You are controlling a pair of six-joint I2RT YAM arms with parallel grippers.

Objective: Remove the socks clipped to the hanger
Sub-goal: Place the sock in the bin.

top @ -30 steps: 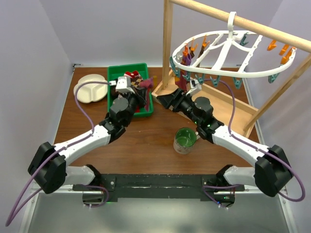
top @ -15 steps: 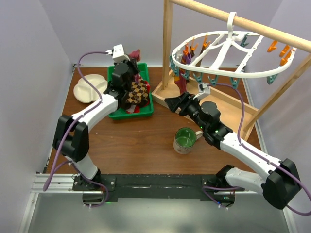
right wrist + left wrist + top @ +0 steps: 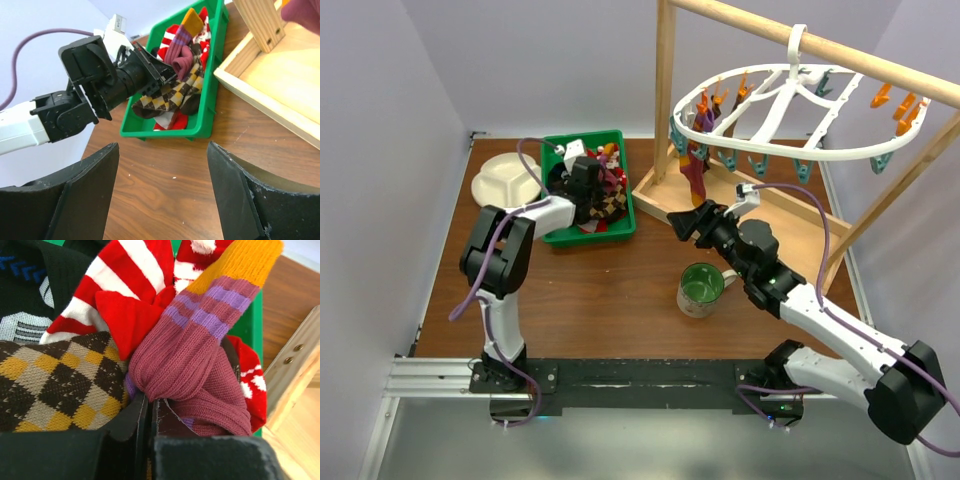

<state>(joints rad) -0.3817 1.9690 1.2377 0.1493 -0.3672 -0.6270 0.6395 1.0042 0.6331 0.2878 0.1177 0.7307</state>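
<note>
Green bin (image 3: 621, 233) sits at the back left of the table (image 3: 610, 300), its right wall just beside the wooden base (image 3: 800, 235) of the pole frame (image 3: 665, 90); white plate (image 3: 498, 182) left of the bin, near the side wall; green mug (image 3: 701, 287) right of centre; bare table between bin and near edge.

Hanger (image 3: 790, 105) hooked on the frame's pole, above the base; one dark red hanging sock (image 3: 694, 172) clipped at its left rim, drooping toward the base corner; more socks hang from the orange clips at the left back; other clips look bare.

Left pincer (image 3: 150, 412) down in the bin, fingers nearly together, pinching a fold of the striped maroon sock (image 3: 195, 355), whose orange cuff stands up; checkered sock (image 3: 45, 385) touching to its left; red-and-white sock (image 3: 117, 277) and black sock (image 3: 27, 280) behind, all piled in the bin.

Right pincer (image 3: 162, 146) spread wide, holding nothing, touching nothing; in the overhead view it hovers over the table by the base's near-left corner, between bin and mug, below the hanging sock.
</note>
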